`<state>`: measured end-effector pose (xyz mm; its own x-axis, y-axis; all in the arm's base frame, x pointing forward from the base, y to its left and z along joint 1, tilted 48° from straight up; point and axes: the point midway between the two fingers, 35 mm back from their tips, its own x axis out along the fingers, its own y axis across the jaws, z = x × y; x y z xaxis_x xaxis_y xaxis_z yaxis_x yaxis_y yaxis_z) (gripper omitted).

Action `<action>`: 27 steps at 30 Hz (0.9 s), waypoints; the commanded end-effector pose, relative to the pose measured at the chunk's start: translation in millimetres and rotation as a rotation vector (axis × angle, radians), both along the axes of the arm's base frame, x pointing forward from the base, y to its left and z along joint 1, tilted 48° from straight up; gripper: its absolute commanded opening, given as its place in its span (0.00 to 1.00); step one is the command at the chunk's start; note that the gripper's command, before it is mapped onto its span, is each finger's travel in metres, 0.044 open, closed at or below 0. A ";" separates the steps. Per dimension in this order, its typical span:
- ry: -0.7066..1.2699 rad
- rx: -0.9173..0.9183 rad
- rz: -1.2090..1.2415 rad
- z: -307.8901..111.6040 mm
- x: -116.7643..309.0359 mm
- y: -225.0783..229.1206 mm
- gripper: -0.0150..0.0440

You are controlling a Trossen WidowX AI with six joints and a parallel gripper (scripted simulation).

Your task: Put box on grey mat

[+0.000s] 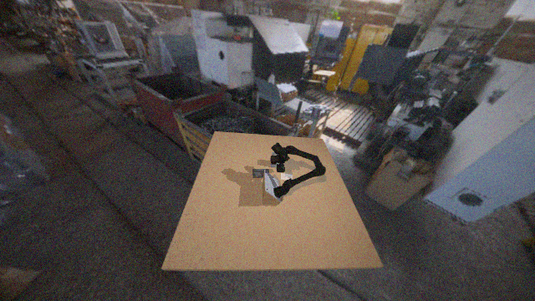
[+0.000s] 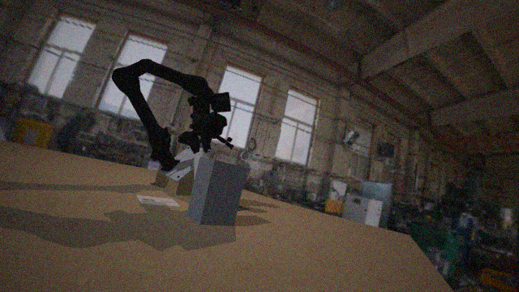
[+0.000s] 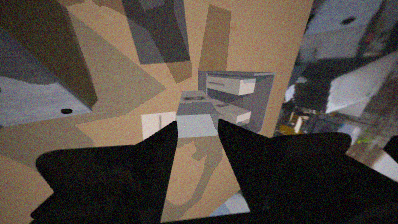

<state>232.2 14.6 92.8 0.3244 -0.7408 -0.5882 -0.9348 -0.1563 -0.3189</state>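
The gripper [image 1: 280, 169] [image 2: 201, 151] [image 3: 197, 124] is clamped on a pale box [image 3: 196, 125]; its reach code is unreadable, so whether it is ER I cannot tell. In the wrist view the bin [image 2: 220, 195] [image 3: 265, 102] lies toward two o'clock, two other boxes [image 3: 230, 83] standing inside, and the grey mat [image 3: 165, 47], cut off by the frame, toward eleven. The bin's near wall hides its contents in the exterior view.
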 end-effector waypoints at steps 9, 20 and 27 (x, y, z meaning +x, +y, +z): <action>-0.003 0.006 0.001 -10.1 0.6 0.0 0.52; -0.003 0.006 0.001 -22.3 -1.2 -13.0 0.52; -0.004 0.005 0.001 -29.6 -2.9 -21.4 0.52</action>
